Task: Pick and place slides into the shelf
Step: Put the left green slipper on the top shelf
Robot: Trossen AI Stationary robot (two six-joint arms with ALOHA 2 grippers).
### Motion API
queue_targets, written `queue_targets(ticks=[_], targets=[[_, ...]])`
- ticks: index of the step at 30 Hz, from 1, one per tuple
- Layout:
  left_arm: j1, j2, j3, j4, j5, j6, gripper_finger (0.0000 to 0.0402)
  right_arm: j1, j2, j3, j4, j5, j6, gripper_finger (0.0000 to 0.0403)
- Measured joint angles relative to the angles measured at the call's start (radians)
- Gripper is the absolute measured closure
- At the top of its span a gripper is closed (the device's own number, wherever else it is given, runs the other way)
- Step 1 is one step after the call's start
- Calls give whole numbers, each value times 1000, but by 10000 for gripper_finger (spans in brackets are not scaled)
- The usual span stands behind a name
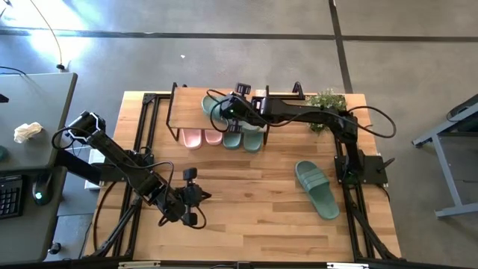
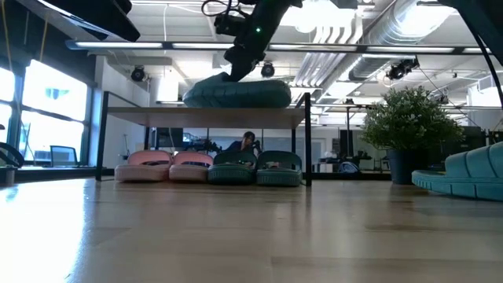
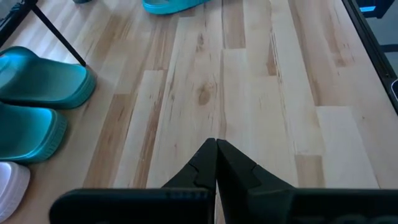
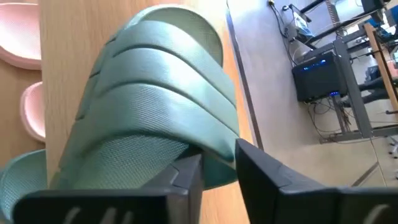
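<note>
**Green slide on the shelf top, right end effector at its strap**

A dark green slide (image 4: 155,106) lies on the shelf's (image 2: 157,115) plank top. The right end effector (image 4: 217,171) sits at its ribbed strap, fingers parted with the strap edge between them; whether it grips is unclear. Under the plank stand a pink pair (image 2: 167,166) and a green pair (image 2: 256,167). Another green slide (image 1: 317,188) lies on the worktop (image 1: 246,217). The left end effector (image 3: 216,163) hovers over bare worktop, fingers pressed together, holding nothing.
</note>
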Motion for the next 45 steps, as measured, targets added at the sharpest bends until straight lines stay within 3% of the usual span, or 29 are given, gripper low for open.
queue_targets(ticks=[8, 15, 20, 25, 32, 36, 40, 45], targets=[[0, 0, 0, 46, -83, -2, 401, -1, 0, 0, 0, -18, 10, 264], [1, 0, 1, 151, -290, 81, 394, 5, -19, 0, -5, -27, -20, 240], [18, 0, 51, 155, -454, 195, 343, 24, -82, 0, -10, -26, -34, 238], [109, 0, 133, 148, -549, 379, 270, 37, -164, 0, -62, -40, -33, 238], [335, 0, 276, 17, -426, 596, 207, 45, -270, 0, -217, -81, 1, 238], [448, 2, 340, -137, -326, 611, 196, 56, -328, -21, -293, -79, 34, 238], [544, 20, 360, -244, -250, 611, 198, 83, -418, -119, -266, -69, 52, 238], [630, 66, 363, -231, -178, 638, 206, 112, -558, -324, -139, -7, 18, 238]])
